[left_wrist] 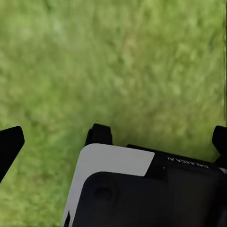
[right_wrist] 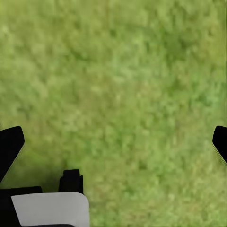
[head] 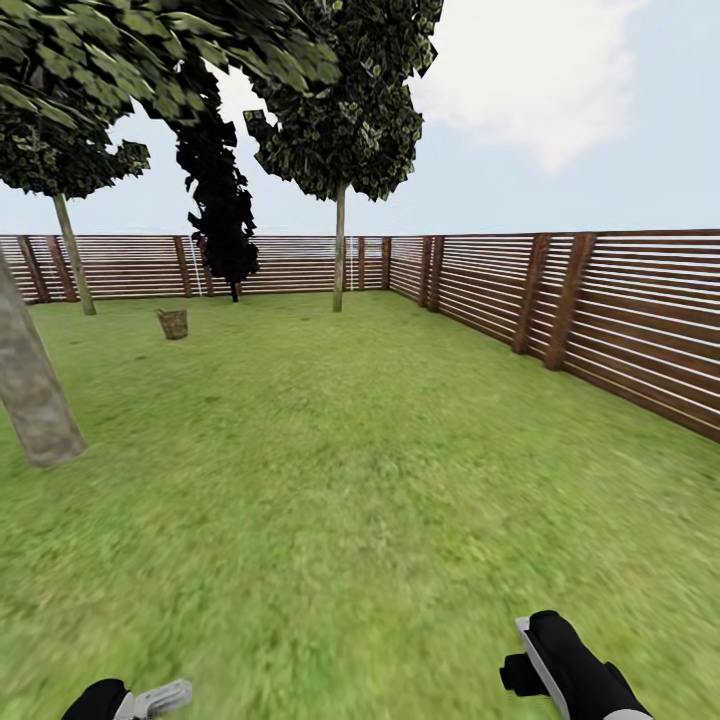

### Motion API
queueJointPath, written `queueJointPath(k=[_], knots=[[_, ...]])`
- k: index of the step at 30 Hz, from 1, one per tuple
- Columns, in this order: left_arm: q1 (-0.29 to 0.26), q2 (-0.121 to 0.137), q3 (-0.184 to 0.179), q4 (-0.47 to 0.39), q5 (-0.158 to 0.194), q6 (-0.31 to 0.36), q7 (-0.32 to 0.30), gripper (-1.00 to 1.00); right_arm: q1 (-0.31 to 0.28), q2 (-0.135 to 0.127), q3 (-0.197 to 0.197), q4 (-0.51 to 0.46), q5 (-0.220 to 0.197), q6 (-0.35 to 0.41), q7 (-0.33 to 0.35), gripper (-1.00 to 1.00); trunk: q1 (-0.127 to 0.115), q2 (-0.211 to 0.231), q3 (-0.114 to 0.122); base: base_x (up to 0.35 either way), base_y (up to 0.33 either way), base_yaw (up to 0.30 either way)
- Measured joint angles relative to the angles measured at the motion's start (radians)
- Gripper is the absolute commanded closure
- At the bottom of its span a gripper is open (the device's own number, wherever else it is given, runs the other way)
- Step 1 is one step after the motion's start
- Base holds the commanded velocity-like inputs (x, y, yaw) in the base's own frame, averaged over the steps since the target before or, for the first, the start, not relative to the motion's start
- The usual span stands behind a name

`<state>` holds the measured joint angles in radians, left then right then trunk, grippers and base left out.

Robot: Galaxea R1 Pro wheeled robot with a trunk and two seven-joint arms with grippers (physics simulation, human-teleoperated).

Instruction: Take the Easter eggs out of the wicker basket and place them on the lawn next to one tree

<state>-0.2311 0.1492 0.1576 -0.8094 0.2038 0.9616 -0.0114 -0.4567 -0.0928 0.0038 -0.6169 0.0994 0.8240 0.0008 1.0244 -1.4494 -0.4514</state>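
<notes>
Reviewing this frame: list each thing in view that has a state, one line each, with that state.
wicker basket: upright on the lawn, far ahead to the left; contents too small to tell.
left gripper: open, empty, over bare grass.
right gripper: open, empty, over bare grass.
nearest tree: standing, trunk leaning, at the left edge.
fence: intact, closing the garden at the back and right.

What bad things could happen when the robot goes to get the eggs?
The wicker basket stands far off across the lawn, so a long drive is left, and the big trunk on the left stands close to that path and might get bumped. The eggs are too small to make out from here, so the robot may misjudge its reach. Both wrist views show wide-apart fingertips over bare grass, holding nothing.
</notes>
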Motion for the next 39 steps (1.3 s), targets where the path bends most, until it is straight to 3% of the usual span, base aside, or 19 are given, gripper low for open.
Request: queueJointPath(k=[3, 8, 16, 27, 39], knots=[[0.000, -0.001, -0.002, -0.005, 0.000, -0.001, 0.003, -1.00, 0.000, -0.001, -0.001, 0.000, -0.001, 0.000, 0.000, -1.00, 0.000, 0.000, 0.000, 0.344, 0.000, 0.000], [0.000, 0.018, 0.001, -0.005, -0.001, -0.001, 0.004, -1.00, 0.000, -0.002, -0.001, -0.001, -0.001, 0.001, -0.001, -1.00, 0.000, 0.000, 0.000, 0.344, 0.000, 0.000], [0.000, 0.011, 0.000, -0.005, 0.002, -0.001, 0.004, -1.00, 0.000, -0.019, -0.002, -0.007, -0.005, 0.000, 0.001, -1.00, 0.000, 0.000, 0.000, 0.344, 0.000, 0.000], [0.000, 0.010, -0.002, 0.000, 0.002, -0.001, 0.001, -1.00, 0.000, -0.022, -0.002, -0.008, -0.004, -0.001, -0.001, -1.00, 0.000, 0.000, 0.000, 0.344, 0.000, 0.006], [0.000, 0.006, -0.006, 0.001, 0.000, -0.001, 0.003, -1.00, 0.000, -0.023, -0.002, -0.007, -0.004, -0.001, -0.002, -1.00, 0.000, 0.000, 0.000, 0.344, 0.000, 0.195]])
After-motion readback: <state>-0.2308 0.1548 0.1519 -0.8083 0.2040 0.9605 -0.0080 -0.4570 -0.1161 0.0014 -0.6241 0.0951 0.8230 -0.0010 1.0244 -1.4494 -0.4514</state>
